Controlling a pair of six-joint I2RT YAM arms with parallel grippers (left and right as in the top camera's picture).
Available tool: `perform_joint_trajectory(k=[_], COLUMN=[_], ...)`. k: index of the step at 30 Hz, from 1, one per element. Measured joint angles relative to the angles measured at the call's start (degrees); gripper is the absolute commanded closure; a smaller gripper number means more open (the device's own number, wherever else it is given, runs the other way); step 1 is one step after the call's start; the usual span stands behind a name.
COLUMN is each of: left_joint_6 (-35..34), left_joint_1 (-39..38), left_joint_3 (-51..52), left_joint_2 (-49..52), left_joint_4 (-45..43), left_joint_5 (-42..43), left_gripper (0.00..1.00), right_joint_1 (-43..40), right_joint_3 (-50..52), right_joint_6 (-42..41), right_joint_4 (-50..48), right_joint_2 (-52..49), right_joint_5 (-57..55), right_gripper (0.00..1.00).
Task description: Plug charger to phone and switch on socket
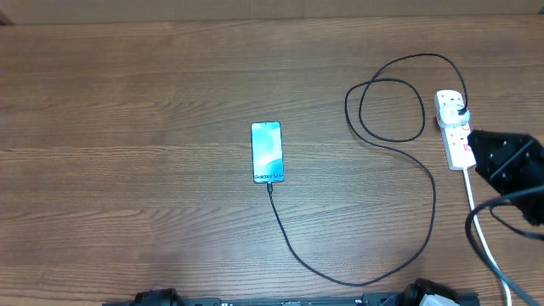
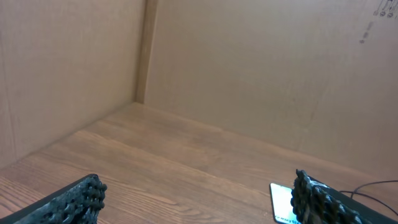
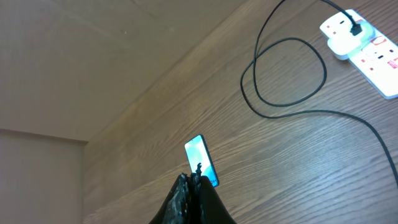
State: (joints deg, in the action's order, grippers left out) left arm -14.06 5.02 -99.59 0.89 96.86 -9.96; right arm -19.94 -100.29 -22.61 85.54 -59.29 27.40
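The phone (image 1: 267,152) lies flat at the table's middle with its light-blue screen lit. The charger (image 1: 429,217), a thin black cable, meets the phone's near end, sweeps right and loops up to a black plug (image 1: 460,107) seated in the socket (image 1: 456,129), a white strip with red marks. My right gripper (image 3: 193,180) is shut with nothing in it, raised above the table, its tips covering the near end of the phone (image 3: 200,158). The socket (image 3: 367,43) is at that view's top right. My left gripper (image 2: 199,202) is open and empty, and the phone (image 2: 282,200) shows beside its right finger (image 2: 317,199).
The right arm (image 1: 510,166) hangs just right of the socket, over its thick white cord (image 1: 484,234). Cardboard walls (image 2: 261,68) close off the far side of the wooden table (image 1: 127,127). The arm bases (image 1: 157,298) sit at the near edge.
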Motion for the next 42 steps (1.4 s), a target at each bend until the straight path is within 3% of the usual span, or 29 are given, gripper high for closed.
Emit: perform_joint_trajectory(k=[1,2,5,6,12,25,33,42], left_joint_6=[0.0,0.0,0.0,0.0,0.0,0.0,0.0,0.0], left_joint_1=[0.0,0.0,0.0,0.0,0.0,0.0,0.0,0.0], left_joint_3=[0.0,0.0,0.0,0.0,0.0,0.0,0.0,0.0], left_joint_2=[0.0,0.0,0.0,0.0,0.0,0.0,0.0,0.0], left_joint_4=[0.0,0.0,0.0,0.0,0.0,0.0,0.0,0.0], left_joint_5=[0.0,0.0,0.0,0.0,0.0,0.0,0.0,0.0], left_gripper=[0.00,0.00,0.00,0.00,0.00,0.00,0.00,0.00], right_joint_1=[0.0,0.0,-0.1,-0.2,-0.2,-0.2,-0.2,-0.2], right_joint_3=[0.0,0.0,0.0,0.0,0.0,0.0,3.8,11.6], right_joint_6=[0.1,0.2,0.3,0.3,0.4,3.1,12.9,22.8], right_joint_4=[0.3,0.6,2.0,2.6,8.2,8.6,8.3,0.0], right_joint_2=[0.4,0.7,0.7,0.6,0.0,0.0,0.2,-0.1], right_joint_5=[-0.2,-0.3,-0.9,-0.9,-1.3,-5.3,-7.0,-1.4], right_gripper=[0.91,0.76,0.12,0.00,0.00,0.00,0.00,0.00])
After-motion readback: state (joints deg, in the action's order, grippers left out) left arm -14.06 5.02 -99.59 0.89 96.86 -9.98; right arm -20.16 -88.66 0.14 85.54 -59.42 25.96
